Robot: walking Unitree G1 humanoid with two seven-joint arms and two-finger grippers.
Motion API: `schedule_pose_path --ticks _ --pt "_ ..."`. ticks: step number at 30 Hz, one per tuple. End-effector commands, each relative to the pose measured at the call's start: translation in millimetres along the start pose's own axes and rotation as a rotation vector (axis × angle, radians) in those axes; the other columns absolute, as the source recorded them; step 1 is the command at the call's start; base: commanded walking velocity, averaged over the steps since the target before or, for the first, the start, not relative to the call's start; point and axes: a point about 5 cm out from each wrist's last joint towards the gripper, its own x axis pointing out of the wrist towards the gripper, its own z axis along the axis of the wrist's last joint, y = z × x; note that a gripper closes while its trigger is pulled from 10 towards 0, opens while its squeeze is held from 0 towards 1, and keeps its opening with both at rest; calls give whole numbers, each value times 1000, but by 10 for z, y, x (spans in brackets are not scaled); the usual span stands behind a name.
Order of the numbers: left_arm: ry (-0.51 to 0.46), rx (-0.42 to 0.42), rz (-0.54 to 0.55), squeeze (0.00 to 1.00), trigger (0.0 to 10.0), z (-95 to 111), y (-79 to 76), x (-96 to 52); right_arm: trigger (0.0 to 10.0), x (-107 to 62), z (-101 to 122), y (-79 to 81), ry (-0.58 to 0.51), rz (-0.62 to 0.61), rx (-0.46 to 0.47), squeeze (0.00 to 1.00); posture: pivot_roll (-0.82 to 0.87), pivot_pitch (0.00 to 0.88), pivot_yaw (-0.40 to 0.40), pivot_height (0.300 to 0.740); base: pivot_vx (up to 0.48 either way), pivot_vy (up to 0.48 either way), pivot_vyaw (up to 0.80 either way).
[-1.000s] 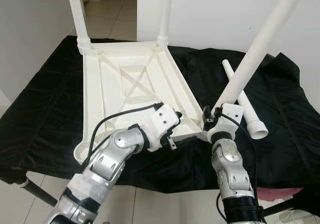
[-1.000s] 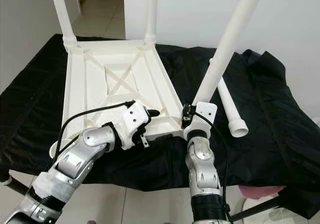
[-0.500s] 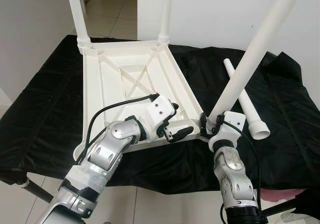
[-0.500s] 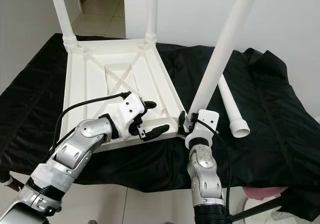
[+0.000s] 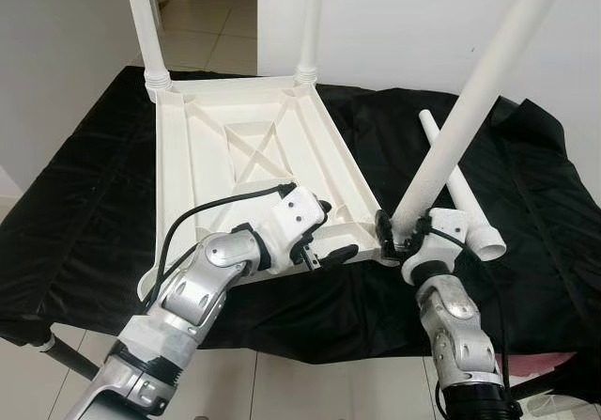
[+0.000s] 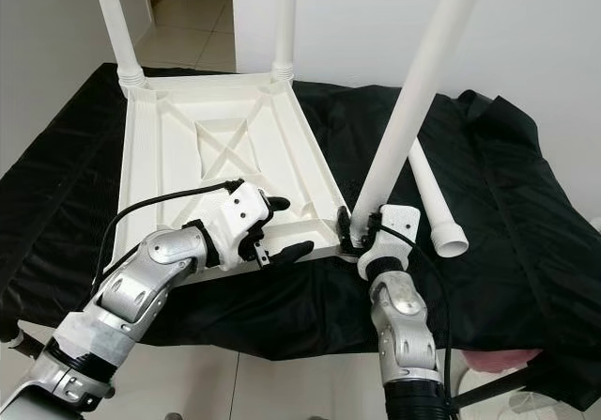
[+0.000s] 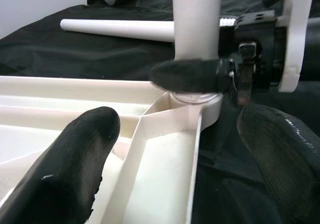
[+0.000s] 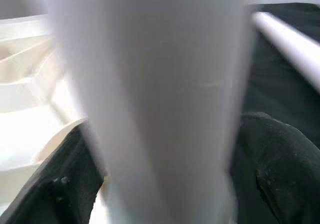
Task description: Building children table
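Moved: the right gripper has shifted a little further out from the tabletop's near corner than half a second ago, and the leg it holds stands slightly steeper; the left gripper has slid back a touch along the near edge.
Tabletop: a white plastic tabletop lies upside down on the black cloth, ribbed underside up.
Fitted legs: 2 white legs stand upright in the tabletop's far corners, one at the far left, one at the far right.
Held leg: a third white leg rises from the tabletop's near right corner socket, leaning up and away to the right.
Right gripper: fingers closed around the foot of that leg, just above the socket; in the right wrist view the leg sits between the 2 black fingers.
Left gripper: fingers spread apart, holding nothing, straddling the tabletop's near rim just left of the socket, one finger over the ribbed inside, the other outside over the cloth.
Spare leg: a fourth white leg lies flat on the cloth, right of the tabletop, its wide end toward the robot.
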Motion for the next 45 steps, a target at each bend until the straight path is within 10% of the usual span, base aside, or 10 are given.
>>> schedule_pose_path --ticks 1,16,18,19,21,34,35,45 --pt "-8 5 -78 0 10000 4 -64 7 10000 7 -8 -3 -3 12 5 0 -15 0 -68 740 0 0 0" --pt "-29 -23 -151 0 10000 16 -323 63 10000 142 100 -119 -56 385 -103 0 -2 0 -64 740 0 0 0" --pt "-31 -27 -156 0 10000 16 -352 71 8627 169 106 -136 -51 391 -108 0 1 0 -67 740 0 0 0" --pt "-32 -28 -160 0 10000 15 -372 77 1137 193 104 -159 -49 401 -117 0 4 0 -69 740 0 0 0" --pt "-31 -28 -161 0 10000 15 -382 79 0 209 96 -180 -45 408 -119 0 4 0 -69 740 0 0 0" --pt "-22 -26 -133 0 10000 9 -344 42 0 155 4 -255 -25 434 -106 0 12 0 -74 740 0 0 0" --pt "-22 -26 -132 0 10000 13 -338 45 10000 153 1 -256 -25 424 -109 0 8 0 -71 740 0 0 0" --pt "-17 -30 -129 0 10000 11 -335 33 10000 172 -24 -186 6 282 -170 0 1 0 -65 740 0 0 0"
